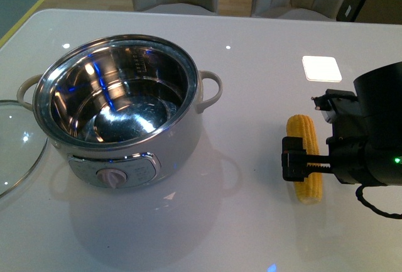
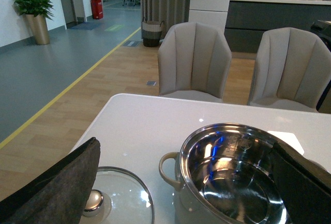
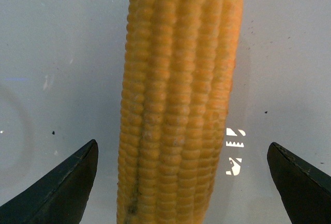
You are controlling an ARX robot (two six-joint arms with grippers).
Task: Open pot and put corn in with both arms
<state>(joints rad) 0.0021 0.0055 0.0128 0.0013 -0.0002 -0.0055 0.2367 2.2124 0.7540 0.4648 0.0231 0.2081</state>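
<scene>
Straddling the corn cob (image 3: 176,79), the right gripper (image 3: 183,182) has its jaws spread wide, and the right wrist view shows bare table on both sides between the fingers (image 3: 67,182) and the kernels, so nothing is gripped. The cob lies flat on the white table (image 1: 251,65), one end poking out beyond the gripper. Well off to that gripper's left stands the cream-white electric pot (image 1: 187,135), uncovered, its steel bowl shining and its dial facing the robot. The glass lid (image 1: 16,152) rests flat on the table just left of the pot. Over on the left wrist view, the left gripper (image 2: 183,188) is spread open too, holding nothing, with pot and lid both lying below its fingers.
</scene>
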